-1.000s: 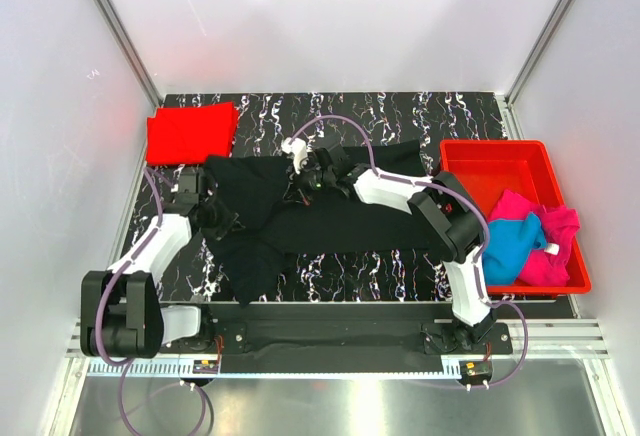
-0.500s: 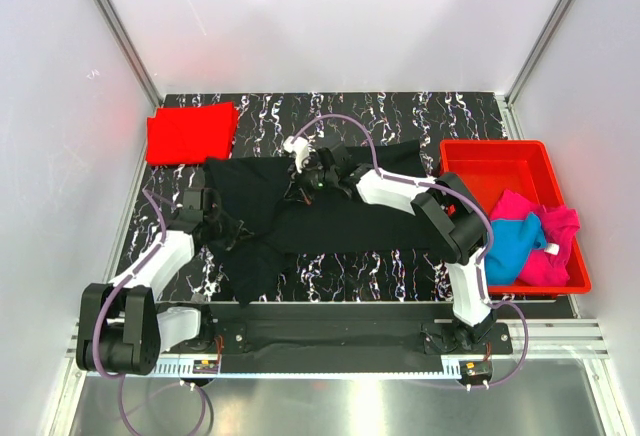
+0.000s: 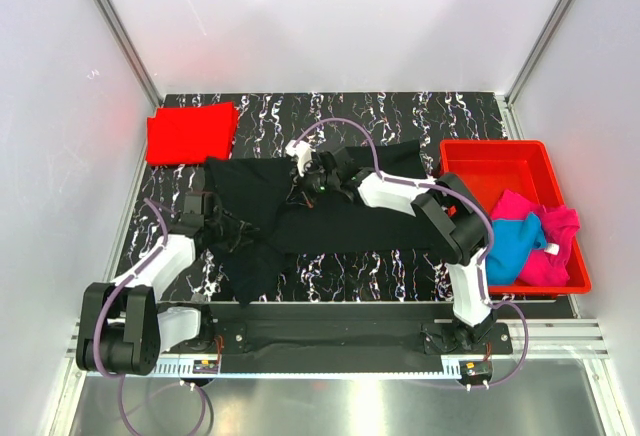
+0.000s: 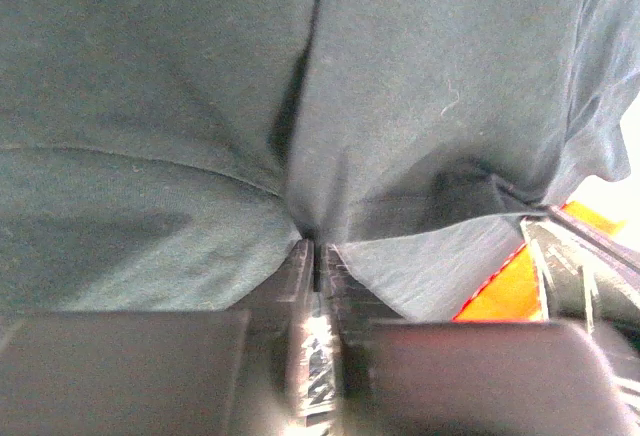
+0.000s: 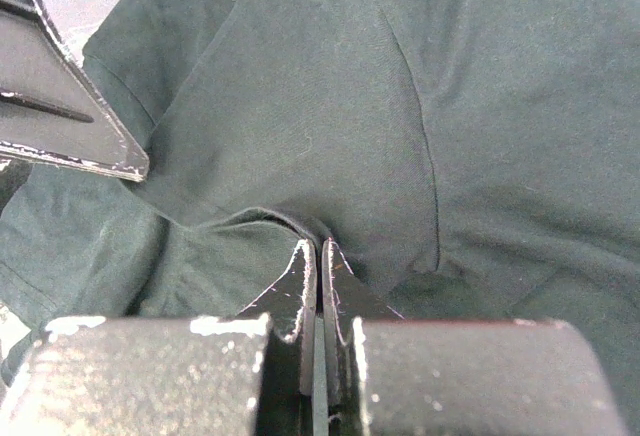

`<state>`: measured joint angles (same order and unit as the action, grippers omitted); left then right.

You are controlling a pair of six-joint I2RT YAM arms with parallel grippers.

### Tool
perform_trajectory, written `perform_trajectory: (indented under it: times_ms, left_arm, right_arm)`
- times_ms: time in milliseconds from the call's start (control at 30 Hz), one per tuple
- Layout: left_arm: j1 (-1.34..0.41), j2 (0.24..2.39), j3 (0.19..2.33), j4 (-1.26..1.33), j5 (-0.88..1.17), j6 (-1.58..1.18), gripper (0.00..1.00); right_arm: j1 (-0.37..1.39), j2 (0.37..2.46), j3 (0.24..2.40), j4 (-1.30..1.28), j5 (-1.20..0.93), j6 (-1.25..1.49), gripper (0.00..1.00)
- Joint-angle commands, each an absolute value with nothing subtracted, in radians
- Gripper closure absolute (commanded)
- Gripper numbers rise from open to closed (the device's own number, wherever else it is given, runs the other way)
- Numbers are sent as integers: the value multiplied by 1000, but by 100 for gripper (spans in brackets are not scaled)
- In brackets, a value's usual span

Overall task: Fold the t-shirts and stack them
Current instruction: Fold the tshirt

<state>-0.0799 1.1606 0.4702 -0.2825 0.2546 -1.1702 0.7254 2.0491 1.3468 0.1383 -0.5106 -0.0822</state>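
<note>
From above, the black t-shirt (image 3: 330, 226) lies spread across the middle of the marbled surface (image 3: 420, 116). A folded red t-shirt (image 3: 190, 133) sits at the far left corner. The blue t-shirt (image 3: 510, 246) and magenta t-shirt (image 3: 555, 246) are heaped in the red bin (image 3: 500, 144) on the right. The left end effector (image 3: 222, 221) meets the black cloth's left edge, and the right end effector (image 3: 303, 181) is on its upper middle. The left wrist view shows that end effector nearly together, with a pinch of black cloth at its tips. The right wrist view shows the other one pressed together on a raised fold of the same shirt.
</note>
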Motion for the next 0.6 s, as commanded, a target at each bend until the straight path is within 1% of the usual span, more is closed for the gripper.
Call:
perform_trajectory:
  times_ms: [0,33,100,133,233,267,367,433,467,500,567]
  left_arm:
    - [-84,1161,526,-283,281,-1149,52]
    - [-83,1154,550,-323,264,-1131,44]
    - [-65,1121,630,-431,183,-1066,30]
    - [-49,1111,656,-457,155,-1039,28]
    - [58,1095,765,-497,68,-912,27]
    - [118,1109,797,-491,26,-849,27]
    - [184,1155,905,-445,-30,-714,27]
    - [233,1225,971,-385,38,-651,28]
    - [242,1259,995,-362,69,-609,28]
    - [244,1317,1024,-357,81,-591,28]
    - [244,1385,1081,-339,121,-536,30]
  right_arm:
    - [719,1968,1345,154,-499,-87,100]
    - [719,1964,1345,138,-503,-89,100]
    - [716,1945,1327,114,-511,-91,94]
    - [716,1936,1313,115,-508,-86,91]
    - [710,1913,1275,95,-509,-86,83]
    - [707,1902,1272,83,-517,-86,76]
    - [680,1870,1269,43,-558,-83,75]
    - [648,1852,1279,18,-586,-71,72]
    - [638,1841,1285,8,-627,-63,70]
    - [631,1839,1298,-29,-643,-60,66]
    - [620,1845,1336,-47,-637,-54,63]
